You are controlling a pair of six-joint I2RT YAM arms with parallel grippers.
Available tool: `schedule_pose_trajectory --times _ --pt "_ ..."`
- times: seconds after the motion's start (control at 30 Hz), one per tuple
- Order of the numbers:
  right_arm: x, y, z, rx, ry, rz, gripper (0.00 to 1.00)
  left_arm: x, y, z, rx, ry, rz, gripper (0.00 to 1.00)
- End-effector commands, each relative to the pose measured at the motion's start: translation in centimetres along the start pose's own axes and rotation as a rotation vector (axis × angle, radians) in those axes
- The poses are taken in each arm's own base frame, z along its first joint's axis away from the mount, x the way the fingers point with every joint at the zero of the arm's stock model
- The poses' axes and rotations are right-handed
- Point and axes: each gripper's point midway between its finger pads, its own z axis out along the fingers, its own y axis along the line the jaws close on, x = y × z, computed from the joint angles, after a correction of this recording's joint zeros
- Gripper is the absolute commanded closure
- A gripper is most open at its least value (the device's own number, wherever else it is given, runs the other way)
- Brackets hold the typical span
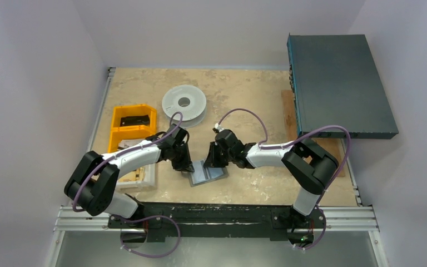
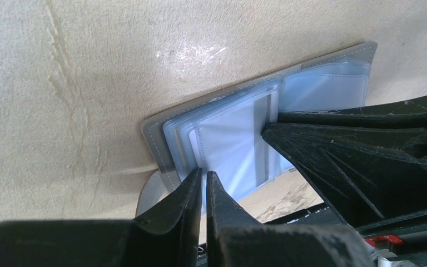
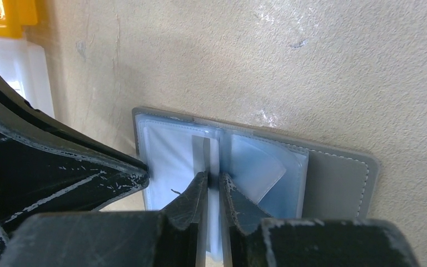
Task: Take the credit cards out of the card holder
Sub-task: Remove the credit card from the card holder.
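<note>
The card holder (image 1: 208, 174) lies open and flat on the table (image 1: 244, 94) near its front edge, between the two grippers. Its grey cover is underneath and its clear plastic pockets face up.

The right gripper (image 3: 214, 179) is over the middle of the pockets. Its jaws are almost together, pinching a thin pale leaf that stands on edge between them. I cannot tell whether that leaf is a card or only a pocket.

The left gripper (image 2: 204, 177) is at the holder's left edge. Its jaws are closed to a narrow slit, with the tips against the stack of pockets, and it is not visible whether anything is caught in the slit.

In the right wrist view, a pale blue sheet (image 3: 258, 169) with a rounded corner lies tilted inside the pocket just right of the fingers. The plastic is too cloudy to say what it is. From above, the two grippers cover much of the holder and only its near part shows.

Behind the left arm stand yellow bins (image 1: 119, 119). The far one holds a black item (image 1: 134, 119), while the near one is largely hidden by the arm. A white tray (image 1: 144, 179) lies half under that arm, and its contents cannot be made out.

A pale grey spool (image 1: 184, 103) lies flat behind the grippers. At the far right, a dark box (image 1: 339, 83) overhangs a wooden board (image 1: 288, 111).
</note>
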Motion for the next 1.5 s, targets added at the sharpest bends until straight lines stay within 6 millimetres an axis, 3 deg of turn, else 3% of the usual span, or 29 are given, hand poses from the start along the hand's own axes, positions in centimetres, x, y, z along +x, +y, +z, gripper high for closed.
schedule_pose_trajectory --times 0.0,0.27,0.5,0.77,0.9,1.0,1.27,1.47 --pt "6.2 -6.5 0.3 0.201 0.190 0.019 0.99 -0.6 -1.4 0.1 0.037 -0.012 0.034 0.94" --pt "6.8 -7.3 0.5 0.217 0.209 0.029 1.00 -0.4 -0.9 0.1 0.017 -0.014 0.030 0.93" --pt "6.4 -6.8 0.8 0.197 0.200 0.024 1.00 0.2 -1.4 0.5 0.026 0.009 0.047 0.74" --pt "6.4 -6.8 0.8 0.195 0.202 0.015 1.00 0.4 -1.2 1.2 -0.003 0.020 0.054 0.74" --pt "6.3 -6.6 0.9 0.187 0.205 0.009 1.00 0.2 -1.4 1.6 -0.002 0.016 0.050 0.76" --pt "6.1 -6.6 0.8 0.191 0.198 0.005 1.00 -0.4 -3.0 1.4 0.056 0.001 0.046 0.81" --pt "5.7 -6.0 0.6 0.179 0.186 0.001 1.00 -2.5 -7.0 -0.6 0.179 -0.057 0.050 0.94" --pt "5.2 -5.3 0.0 0.165 0.181 -0.001 0.96 -3.0 -8.1 -1.8 0.219 -0.086 0.056 1.00"
